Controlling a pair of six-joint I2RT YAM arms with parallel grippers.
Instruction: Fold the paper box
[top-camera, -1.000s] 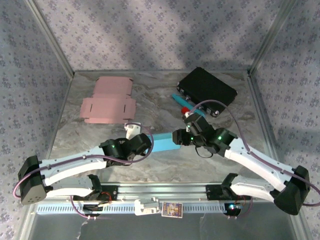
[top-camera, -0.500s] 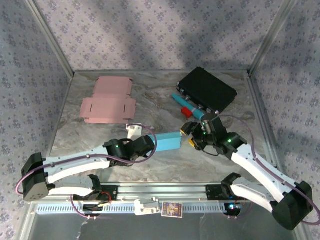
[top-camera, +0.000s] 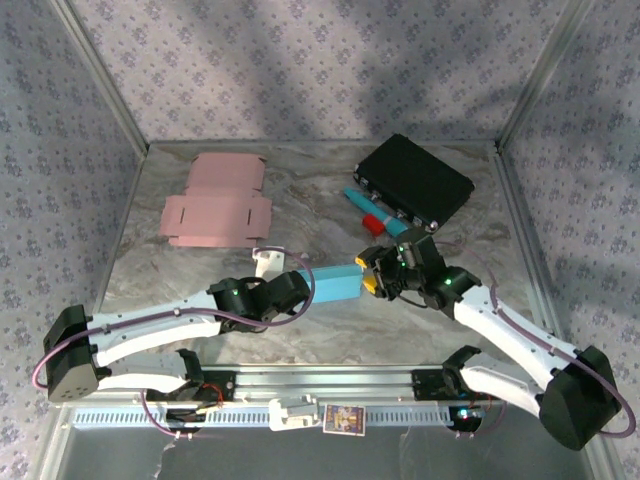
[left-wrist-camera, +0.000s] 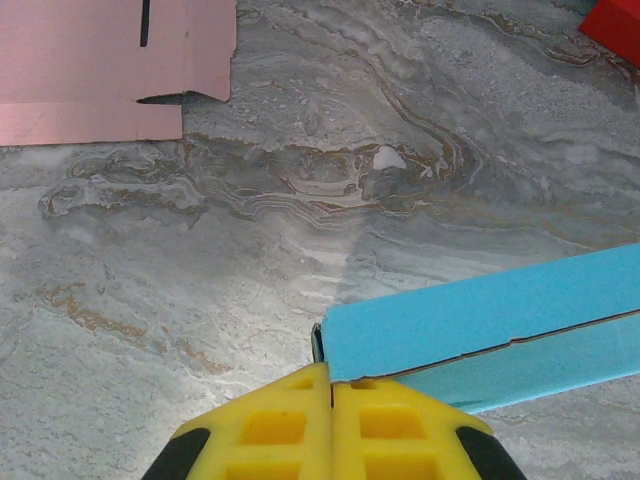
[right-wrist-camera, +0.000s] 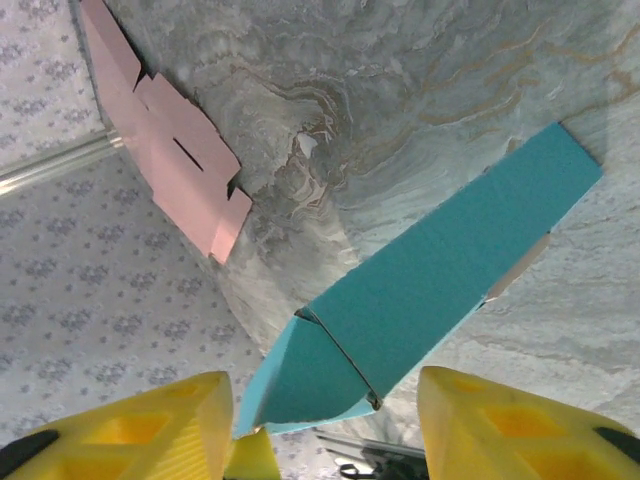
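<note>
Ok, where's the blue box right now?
Top view, middle of the table: the blue box is between the arms, left gripper pinching its left end, right gripper open around its right end.

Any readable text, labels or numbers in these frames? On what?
No text can be read anywhere.
Sticker on the front rail: some print or picture, too small to read.
Black case: light specks along its near edge, too small to read.
Blue box: plain, no print.
Pink blank: plain, no print.
</note>
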